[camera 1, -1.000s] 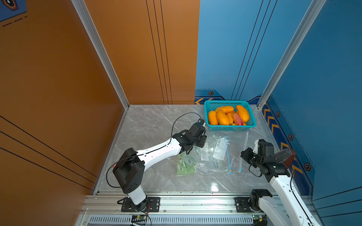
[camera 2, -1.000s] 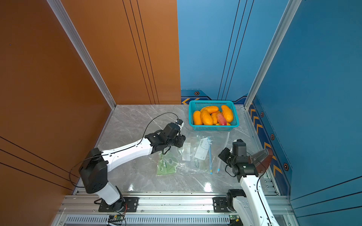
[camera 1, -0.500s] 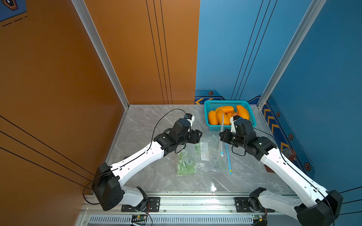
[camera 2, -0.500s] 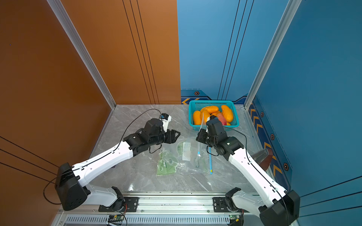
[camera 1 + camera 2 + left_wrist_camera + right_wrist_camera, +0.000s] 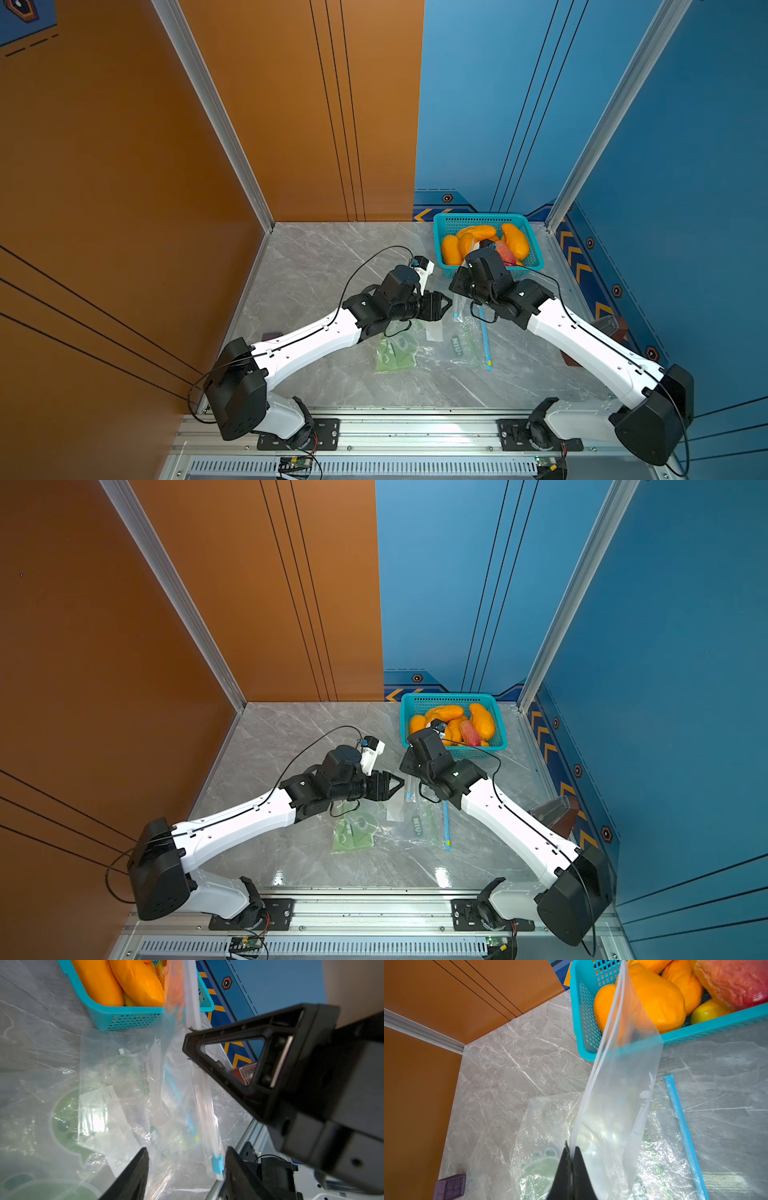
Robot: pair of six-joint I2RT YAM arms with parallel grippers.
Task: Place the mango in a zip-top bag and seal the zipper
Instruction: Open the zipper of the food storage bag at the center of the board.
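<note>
Now both arms are in play. A second ago the right arm was folded back at the near right edge of the table [image 5: 316, 266]; it has since swung out over the middle, and the right gripper [image 5: 570, 1151] is pinched tight on one edge of a clear zip-top bag [image 5: 618, 1088]. The bag is up off the heap of spare bags [image 5: 436, 349] and hangs as a loose sheet in front of the basket [image 5: 478, 216].

The left gripper [image 5: 186, 1150] has turned to face it, jaws apart and holding nothing. From its wrist camera the bag's zipper strip [image 5: 199, 1076] runs down between the open fingers, with the blue slider [image 5: 217, 1164] just beside one of them. I can't tell whether anything is touching yet.

The mangoes [image 5: 515, 241] haven't been touched — all of them are in the teal basket at the far right corner, orange ones plus a reddish one [image 5: 735, 982]. A green printed bag [image 5: 395, 353] lies flat under the left forearm, out of it.

So a bag has been singled out, which is the first real step. To my eye the mouth still looks closed, so the left side will likely need its own hold on the rim to spread it. One thin pinch on slippery film could slip.
</note>
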